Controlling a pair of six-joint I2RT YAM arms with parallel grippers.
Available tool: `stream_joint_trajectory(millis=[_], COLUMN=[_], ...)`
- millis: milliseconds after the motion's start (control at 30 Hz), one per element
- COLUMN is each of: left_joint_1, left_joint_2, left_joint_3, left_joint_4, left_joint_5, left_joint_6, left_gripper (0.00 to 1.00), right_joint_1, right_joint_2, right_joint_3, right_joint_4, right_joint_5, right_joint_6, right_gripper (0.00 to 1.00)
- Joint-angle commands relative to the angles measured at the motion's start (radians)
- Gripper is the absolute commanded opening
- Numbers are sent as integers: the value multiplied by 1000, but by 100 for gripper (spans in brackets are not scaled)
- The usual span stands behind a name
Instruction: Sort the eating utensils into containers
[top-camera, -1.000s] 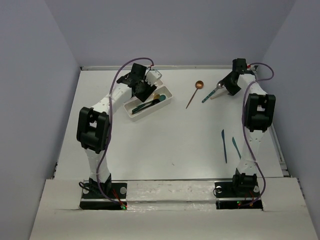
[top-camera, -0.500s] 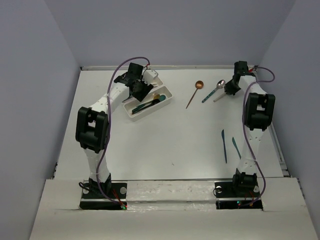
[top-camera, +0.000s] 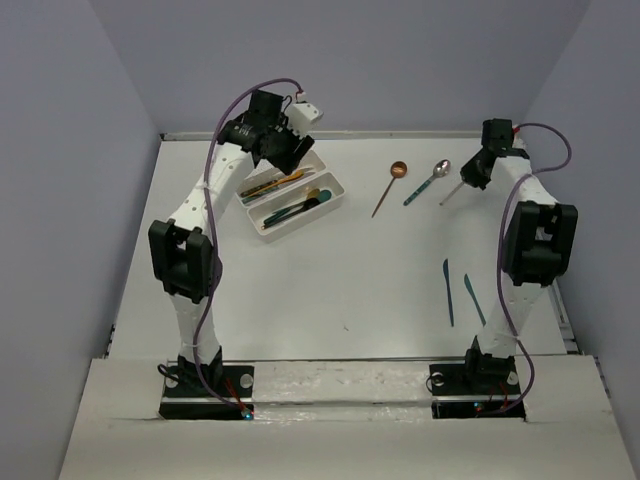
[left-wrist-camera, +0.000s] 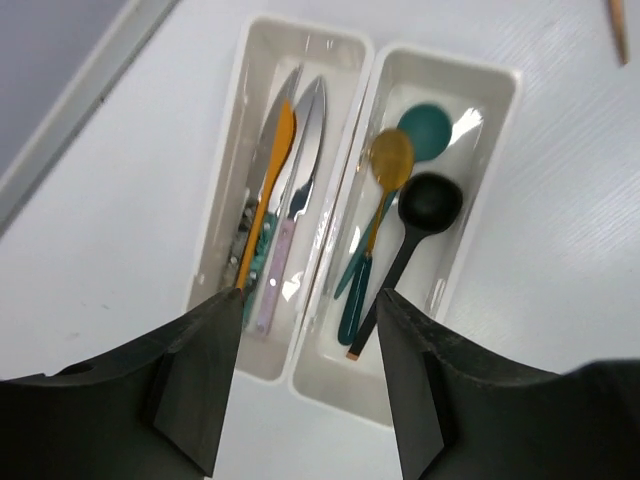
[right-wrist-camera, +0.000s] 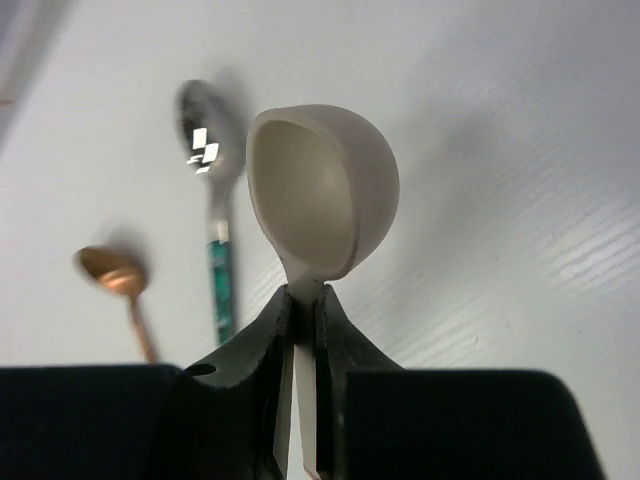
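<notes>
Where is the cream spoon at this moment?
In the right wrist view, the cream spoon is clamped in the right gripper, over the far right of the table, beside the teal-handled silver spoon and the copper spoon.

white trays (left-wrist-camera: 480, 150) holding utensils (left-wrist-camera: 272, 170), cream spoon (right-wrist-camera: 322, 190) gripped

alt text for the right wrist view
The right pincer grips a cream spoon by its neck, bowl up. Beyond it on the white table lie a teal-handled silver spoon and a copper spoon, both blurred.
</notes>
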Motion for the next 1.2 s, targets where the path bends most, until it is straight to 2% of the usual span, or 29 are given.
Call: stream_joint_trajectory(millis=[0, 133, 233, 300, 367, 633, 900, 1000, 1100, 1133, 1167], left_joint_1=[-80, -191, -216, -216, -216, -256, -259, -265, -269, -269, -271], left_joint_2=[37, 98, 155, 181, 215, 260, 301, 303, 301, 303, 303], left_joint_3=[284, 428, 555, 653, 697, 692, 665, 623, 610, 608, 610], left_joint_4=[-139, -173, -155, -129, -115, -92, -84, -87, -77, -72, -67], left_joint_5=[191, 242, 352, 409, 426, 487, 540, 570, 571, 558, 552], left_joint_6=[-23, -34, -109, -198, -241, -286, -306, -304, -309, -318, -322], left_gripper=[67, 68, 78, 81, 81, 82, 81, 79, 71, 57, 48], right_joint_1=[123, 283, 309, 318, 344, 404, 424, 424, 433, 433, 433], right_joint_2=[-297, -432, -497, -535, -551, -638, -632, -626, -618, -612, -609], right_joint_3=[-63, -115, -178, -244, -258, -339, -344, -347, -341, -338, -336], right_joint_4=[227, 259, 375, 473, 486, 486, 487, 489, 489, 489, 489], right_joint_5=[-125, -165, -305, -369, -408, -374, -368, -362, -373, -377, -385], right_joint_6=[-118, -75, 39, 83, 80, 97, 122, 134, 134, 134, 137], right_gripper=[0, 0, 0, 0, 0, 0, 0, 0, 0, 0, 0])
